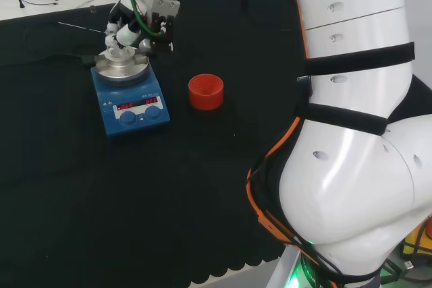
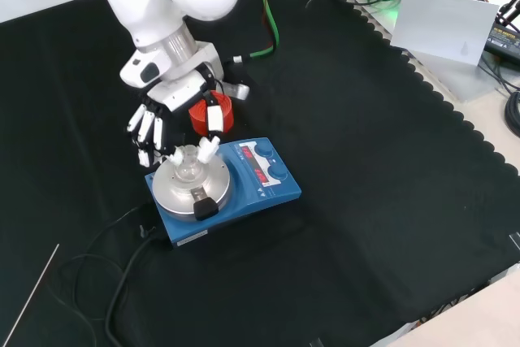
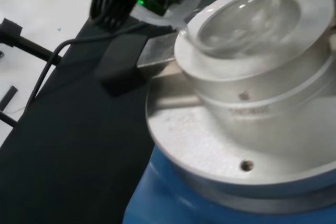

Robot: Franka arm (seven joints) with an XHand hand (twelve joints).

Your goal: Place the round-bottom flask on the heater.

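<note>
Where the black cloth (image 2: 390, 201) covers the bench, its scalloped edge runs along the right of the front view, and beyond it lie cables and a grey box (image 2: 451, 26) on a pale surface; in the head view the far edge of the cloth gives way to a light floor with thin black legs of furniture standing on it. A red ribbed ring (image 1: 205, 91) stands on the cloth to the right of the heater (image 1: 129, 102) in the head view, apart from it; a black cable (image 2: 122, 274) trails from the heater's near left side in the front view.

The round-bottom flask (image 2: 188, 166) is clear glass (hard to make out against the metal), its bulb just over the hollow of the heater's silver top block, as the wrist view shows (image 3: 247, 22); its neck rises toward the hand.

The hand (image 2: 175, 107) hangs just above and behind the flask in the front view; its fingers (image 2: 145, 129) reach down on the left of the neck and another on the right, curled in close around it, though whether the tips touch the glass I cannot tell.
</note>
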